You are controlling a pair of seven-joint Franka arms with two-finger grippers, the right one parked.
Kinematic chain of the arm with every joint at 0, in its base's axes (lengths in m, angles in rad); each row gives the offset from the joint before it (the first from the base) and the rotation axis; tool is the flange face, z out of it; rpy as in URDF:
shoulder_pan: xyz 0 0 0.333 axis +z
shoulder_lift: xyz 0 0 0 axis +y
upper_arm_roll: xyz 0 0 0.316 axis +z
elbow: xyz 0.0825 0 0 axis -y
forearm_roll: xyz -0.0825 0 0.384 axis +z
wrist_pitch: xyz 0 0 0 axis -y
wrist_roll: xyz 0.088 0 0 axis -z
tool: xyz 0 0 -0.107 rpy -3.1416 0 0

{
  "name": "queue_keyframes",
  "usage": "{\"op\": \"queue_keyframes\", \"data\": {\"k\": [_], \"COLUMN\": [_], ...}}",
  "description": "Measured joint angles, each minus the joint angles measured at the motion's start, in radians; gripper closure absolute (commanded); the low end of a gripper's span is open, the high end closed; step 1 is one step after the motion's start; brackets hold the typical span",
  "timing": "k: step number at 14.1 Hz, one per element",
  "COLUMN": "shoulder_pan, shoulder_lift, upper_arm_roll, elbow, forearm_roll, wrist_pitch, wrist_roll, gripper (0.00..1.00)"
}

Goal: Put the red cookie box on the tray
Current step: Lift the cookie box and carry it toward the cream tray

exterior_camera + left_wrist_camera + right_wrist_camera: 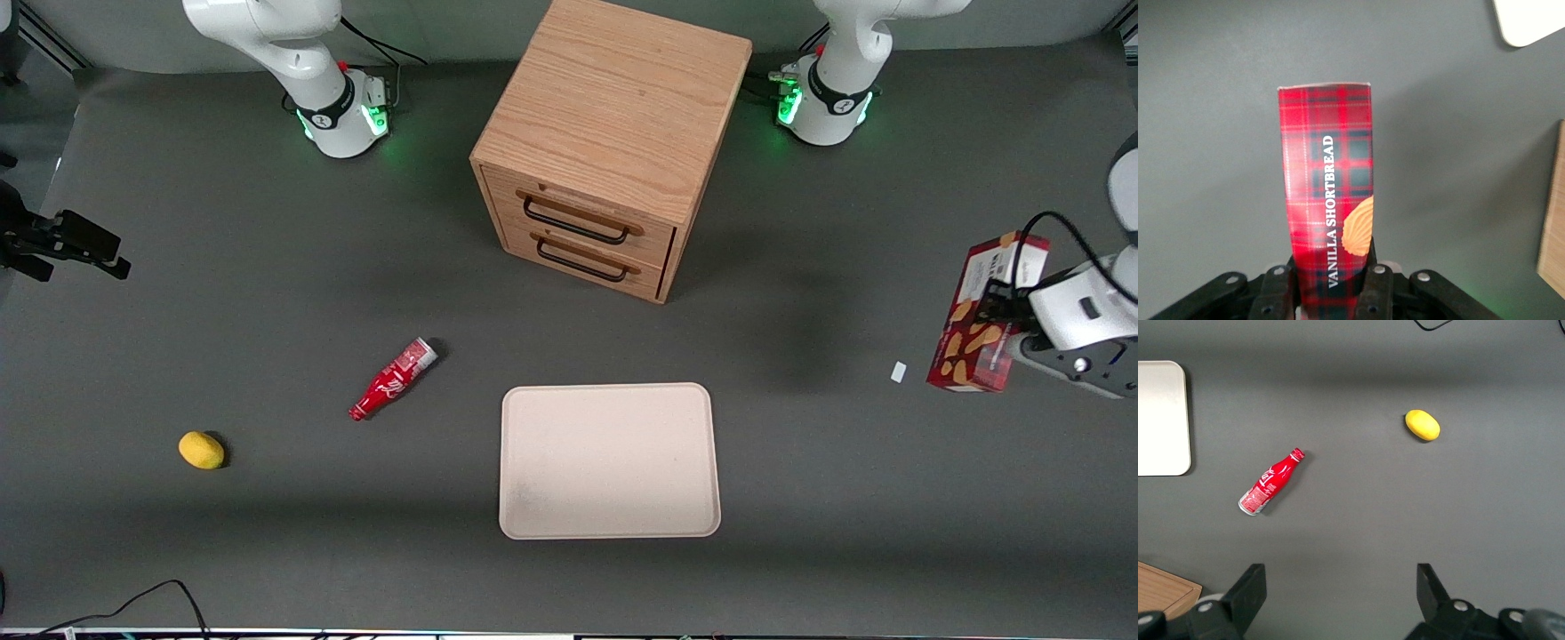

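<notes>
My left gripper (994,313) is shut on the red cookie box (978,320), a slim dark red plaid box with tan cookie pictures, at the working arm's end of the table. The box is lifted above the grey table. In the left wrist view the box (1327,193) stands out from between the black fingers (1377,293), which press on both its sides. The beige tray (609,460) lies flat near the front camera, in the middle of the table, well apart from the box. A corner of the tray (1528,23) shows in the left wrist view.
A wooden two-drawer cabinet (609,142) stands farther from the front camera than the tray. A red soda bottle (392,379) and a yellow lemon (202,449) lie toward the parked arm's end. A small white scrap (898,372) lies on the table beside the box.
</notes>
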Motion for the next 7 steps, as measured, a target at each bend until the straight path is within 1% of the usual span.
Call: {"op": "queue_keyframes", "data": {"k": [2, 4, 7], "shoulder_pan": [-0.029, -0.077, -0.122], "shoulder_lift": [0.014, 0.061, 0.205], "upper_arm_roll": [-0.004, -0.036, -0.189], "elbow": [0.057, 0.108, 0.271], "forearm_roll": [-0.004, -0.008, -0.007], "wrist_pitch": [-0.027, -0.025, -0.008], "wrist_roll": [-0.062, -0.198, -0.511], "gripper": [1.0, 0.95, 0.93]}}
